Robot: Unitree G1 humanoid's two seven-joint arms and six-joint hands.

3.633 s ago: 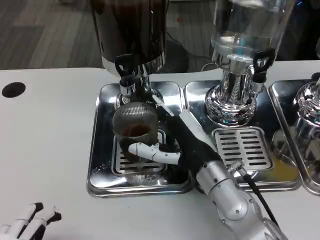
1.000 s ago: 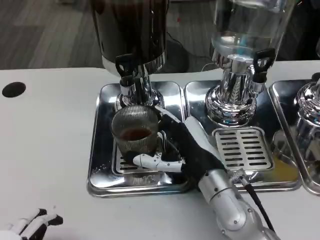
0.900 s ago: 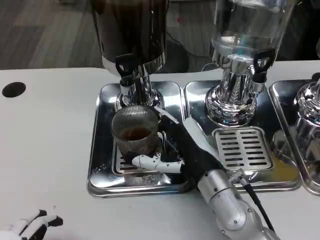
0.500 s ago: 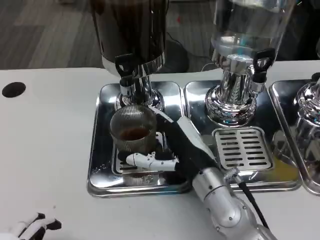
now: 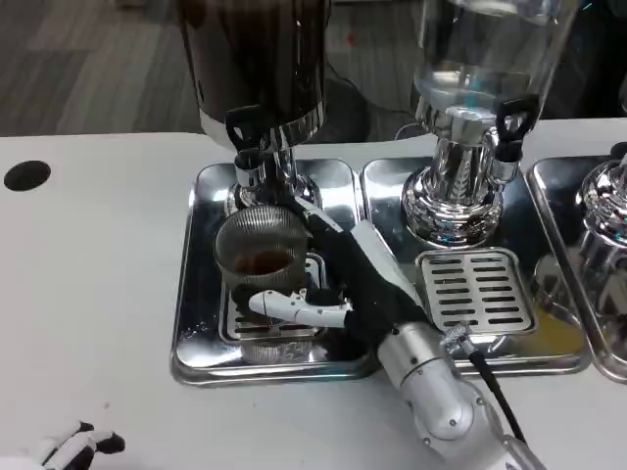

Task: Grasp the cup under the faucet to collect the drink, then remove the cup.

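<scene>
My right hand [image 5: 328, 284] is open around the ribbed glass cup [image 5: 260, 257], which sits on the drip tray [image 5: 201, 323] under the dark dispenser's faucet [image 5: 250, 147]. My left hand [image 5: 78, 448] lies at the table's near edge; I cannot tell its grasp.

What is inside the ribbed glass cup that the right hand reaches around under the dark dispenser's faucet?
The cup holds a shallow layer of brown drink. The right hand is open around its near side, so the lower wall and the base on the drip tray are covered.
</scene>
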